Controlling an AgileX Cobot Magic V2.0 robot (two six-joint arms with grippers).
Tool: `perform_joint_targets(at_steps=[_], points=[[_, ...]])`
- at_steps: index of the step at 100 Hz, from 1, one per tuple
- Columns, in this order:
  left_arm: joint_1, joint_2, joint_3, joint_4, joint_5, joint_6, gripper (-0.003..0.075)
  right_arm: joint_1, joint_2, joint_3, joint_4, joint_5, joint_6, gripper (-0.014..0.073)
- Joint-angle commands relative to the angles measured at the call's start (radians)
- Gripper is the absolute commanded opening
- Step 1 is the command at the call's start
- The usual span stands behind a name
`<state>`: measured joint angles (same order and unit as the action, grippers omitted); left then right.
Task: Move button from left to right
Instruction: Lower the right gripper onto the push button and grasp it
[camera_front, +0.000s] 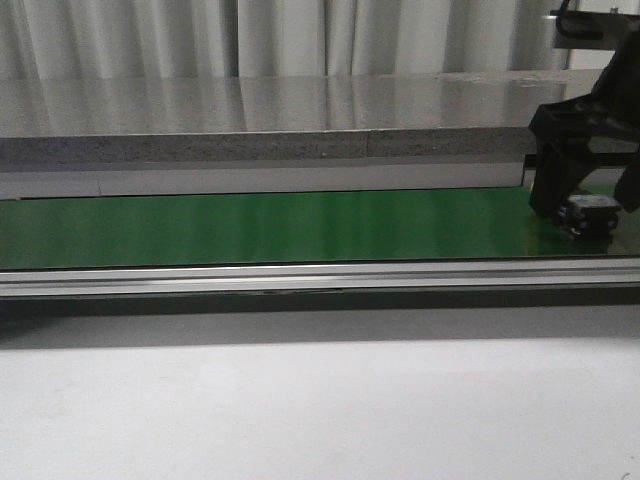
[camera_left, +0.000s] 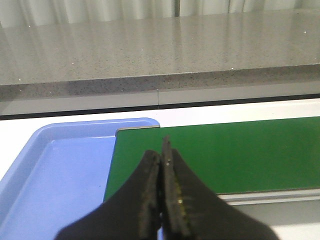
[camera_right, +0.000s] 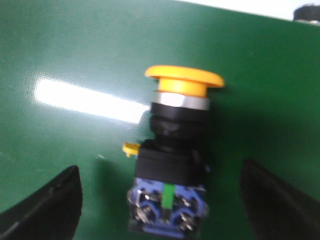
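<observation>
button (camera_right: 172, 155) lies on green belt (camera_right: 75, 60) between spread fingers of released right pincer (camera_right: 160, 200); left pincer (camera_left: 162, 190) clenched.

Pale curtains (camera_front: 200, 35) behind grey countertop (camera_front: 250, 115)

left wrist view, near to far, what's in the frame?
left gripper, closed fingers → blue tray beside the green belt → white strip → grey stone counter → curtain
</observation>
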<state>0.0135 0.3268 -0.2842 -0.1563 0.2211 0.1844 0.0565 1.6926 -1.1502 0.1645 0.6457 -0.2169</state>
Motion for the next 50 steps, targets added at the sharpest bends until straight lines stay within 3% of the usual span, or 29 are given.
perform_joint_targets(at_steps=[1,17,24,50], points=[[-0.007,0.007,-0.028,-0.011,-0.085,-0.006,-0.0021,0.004,-0.026,-0.035,0.005,-0.047,-0.011,0.0569],[-0.007,0.007,-0.028,-0.011,-0.081,-0.006,-0.0021,0.004,-0.02,-0.035,0.005,-0.051,-0.011,0.0287],[-0.007,0.007,-0.028,-0.011,-0.081,-0.006,-0.0021,0.004,-0.02,-0.035,0.005,-0.049,-0.011,0.0213],[-0.007,0.007,-0.028,-0.011,-0.081,-0.006,-0.002,-0.014,-0.043,-0.048,-0.01,0.012,-0.01,0.0203]])
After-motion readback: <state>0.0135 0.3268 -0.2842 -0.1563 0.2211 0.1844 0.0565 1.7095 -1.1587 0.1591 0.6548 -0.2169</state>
